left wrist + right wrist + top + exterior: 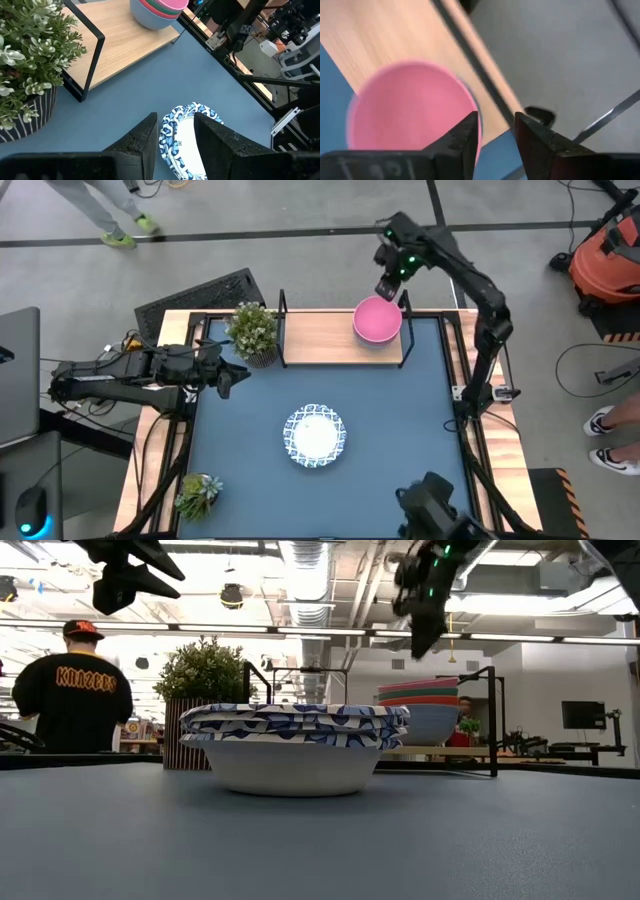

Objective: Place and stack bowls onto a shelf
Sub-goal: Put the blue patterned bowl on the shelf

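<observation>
Your right claw (pixel 387 288) hangs above the shelf's (pixel 320 337) right end, fingers parted with nothing between them. Just below it and a touch toward the table's middle sits the pink bowl (pixel 377 319), topmost of a stack on the shelf; the low view shows a green rim and a pale blue bowl (pixel 425 722) under the pink.

Your left claw (pixel 237 375) waits at the table's left side, fingers apart and empty. The bushy plant (pixel 252 329) stands just behind it, touching the shelf's left post. The white-and-blue bowls (pixel 316 435), three nested together, rest on the table ahead of that claw, well apart from the shelf.
</observation>
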Robot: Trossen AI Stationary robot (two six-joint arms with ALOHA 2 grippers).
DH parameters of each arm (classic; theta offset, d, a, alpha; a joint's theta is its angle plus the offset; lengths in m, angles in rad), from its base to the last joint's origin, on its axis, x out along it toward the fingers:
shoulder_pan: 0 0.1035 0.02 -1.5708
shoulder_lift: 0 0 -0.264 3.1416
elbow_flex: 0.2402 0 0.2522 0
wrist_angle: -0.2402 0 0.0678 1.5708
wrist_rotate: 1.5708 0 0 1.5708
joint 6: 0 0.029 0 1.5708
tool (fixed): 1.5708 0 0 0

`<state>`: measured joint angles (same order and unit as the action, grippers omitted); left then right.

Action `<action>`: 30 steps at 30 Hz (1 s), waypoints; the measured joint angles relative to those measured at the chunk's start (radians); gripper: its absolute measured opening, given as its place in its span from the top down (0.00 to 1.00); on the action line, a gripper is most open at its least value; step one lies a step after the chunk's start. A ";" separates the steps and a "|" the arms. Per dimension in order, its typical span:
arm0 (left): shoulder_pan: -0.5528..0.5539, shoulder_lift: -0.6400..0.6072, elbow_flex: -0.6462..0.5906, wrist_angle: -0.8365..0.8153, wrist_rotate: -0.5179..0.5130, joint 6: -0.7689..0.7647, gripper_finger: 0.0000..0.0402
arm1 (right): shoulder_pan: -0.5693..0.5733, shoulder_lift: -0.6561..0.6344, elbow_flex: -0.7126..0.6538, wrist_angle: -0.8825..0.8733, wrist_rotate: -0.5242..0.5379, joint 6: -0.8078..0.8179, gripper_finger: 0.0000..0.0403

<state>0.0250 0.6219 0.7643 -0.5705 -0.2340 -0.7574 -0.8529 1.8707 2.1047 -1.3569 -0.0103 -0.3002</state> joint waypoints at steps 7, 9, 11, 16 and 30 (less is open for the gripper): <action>0.000 0.000 0.000 0.000 0.000 0.001 0.72 | 0.164 -0.134 0.054 0.021 -0.146 0.124 0.60; 0.000 0.000 0.000 0.000 -0.001 0.004 0.72 | 0.247 -0.148 0.054 0.017 -0.146 0.158 0.60; 0.000 0.000 0.000 0.000 -0.001 0.004 0.72 | 0.335 -0.152 0.050 0.014 -0.145 0.194 0.61; 0.000 0.000 0.000 0.000 0.006 0.018 0.72 | 0.552 -0.151 -0.061 0.069 -0.097 0.237 0.61; 0.000 0.000 0.000 0.000 0.009 0.039 0.72 | 0.840 -0.148 -0.531 0.615 -0.010 0.357 0.61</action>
<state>0.0247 0.6220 0.7643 -0.5705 -0.2249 -0.7181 -0.0129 1.7226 1.5734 -0.7424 -0.0203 0.0564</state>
